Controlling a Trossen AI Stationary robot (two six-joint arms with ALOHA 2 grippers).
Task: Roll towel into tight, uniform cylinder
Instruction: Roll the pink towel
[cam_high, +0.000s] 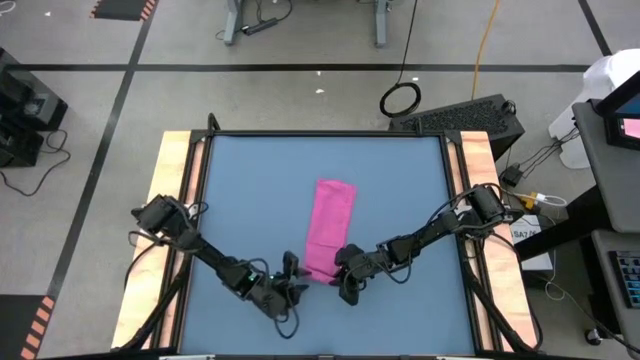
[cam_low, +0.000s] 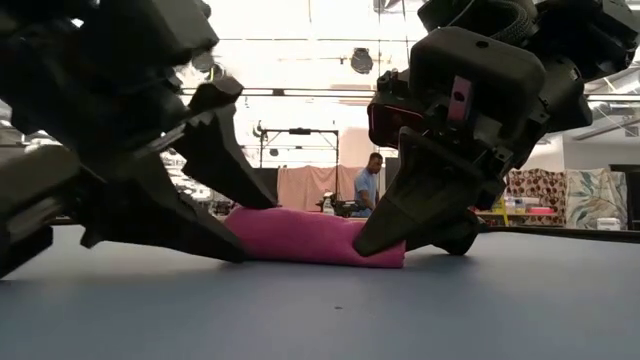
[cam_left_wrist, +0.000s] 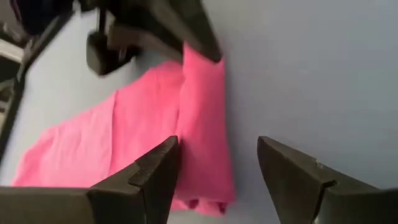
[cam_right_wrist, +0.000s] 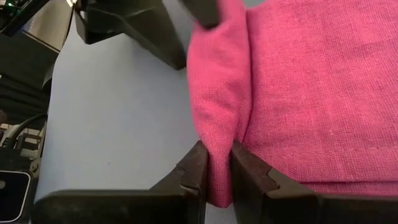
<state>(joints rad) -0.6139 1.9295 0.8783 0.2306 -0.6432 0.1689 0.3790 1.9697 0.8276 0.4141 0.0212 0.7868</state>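
Observation:
The magenta-pink towel (cam_high: 331, 222) lies on the blue tabletop (cam_high: 250, 190) as a long narrow strip running from far to near. Its near end is turned over into a low roll (cam_low: 310, 238), which also shows in the left wrist view (cam_left_wrist: 202, 124). My right gripper (cam_high: 343, 280) is shut on the roll's right end. My left gripper (cam_high: 293, 273) is open at the roll's left end, with one finger (cam_left_wrist: 155, 171) over the flat cloth side and the other (cam_left_wrist: 292, 177) over bare table beyond the roll. The white tag is out of view. My right gripper pinches the right end of the rolled fold (cam_right_wrist: 217, 146) between its two fingers, several layers bunched together. The fingers come slanting down from the table's right, along the roll's axis. The roll rests on the table. My left gripper: I cannot tell whether its open fingers touch the roll.
Wooden rails (cam_high: 172, 200) run along the table's left and right sides. A dark keyboard-like case (cam_high: 465, 115) sits beyond the far right corner. A person (cam_low: 372, 180) stands in the room far behind the table. Bare tabletop lies on both sides of the strip.

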